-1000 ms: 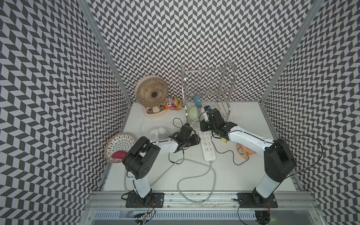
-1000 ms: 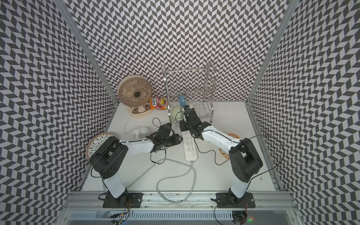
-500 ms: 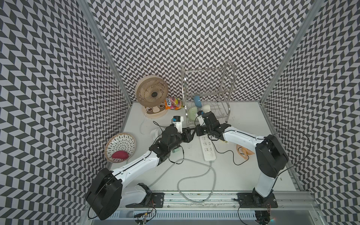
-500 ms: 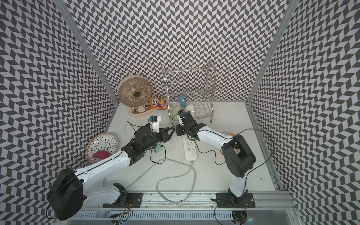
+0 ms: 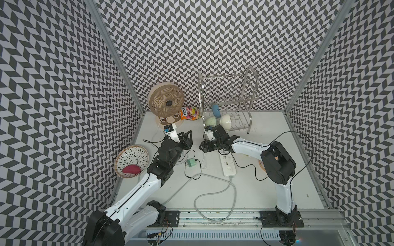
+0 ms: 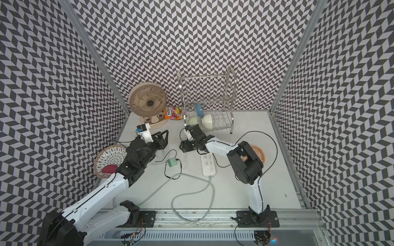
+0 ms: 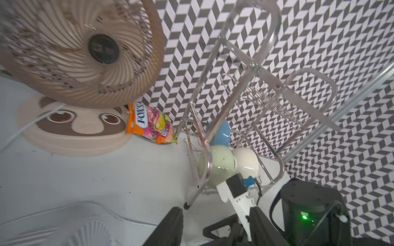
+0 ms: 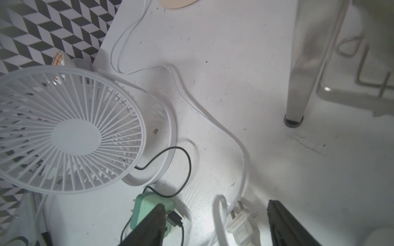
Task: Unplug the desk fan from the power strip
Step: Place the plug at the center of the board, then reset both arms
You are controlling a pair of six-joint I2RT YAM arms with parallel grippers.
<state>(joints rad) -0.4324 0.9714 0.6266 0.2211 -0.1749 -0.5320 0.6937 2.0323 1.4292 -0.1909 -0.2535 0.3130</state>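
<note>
The beige desk fan [image 5: 166,100] [image 7: 85,53] stands at the back left. Its flat white cord runs to a white plug [image 8: 241,221] that lies loose on the table. My right gripper [image 8: 215,223] [image 5: 202,147] hangs open over this plug, touching nothing. The white power strip [image 5: 228,164] [image 6: 207,165] lies just right of it, its far end hidden under my right arm. No plug shows in its visible sockets. My left gripper [image 5: 188,136] [image 7: 215,225] is open and empty, raised above the table left of the right gripper.
A small white fan [image 8: 70,132] and its green adapter [image 5: 191,164] [image 8: 149,204] with a black cable lie under my arms. A dish rack [image 5: 228,100] with bowls and a snack bag [image 5: 190,112] stand behind. A basket [image 5: 131,160] sits left. The strip's grey cord [image 5: 213,189] loops forward.
My right gripper has opened, let the white plug drop and shifted left, away from the strip. My left arm has lifted off the strip and swung back to the left.
</note>
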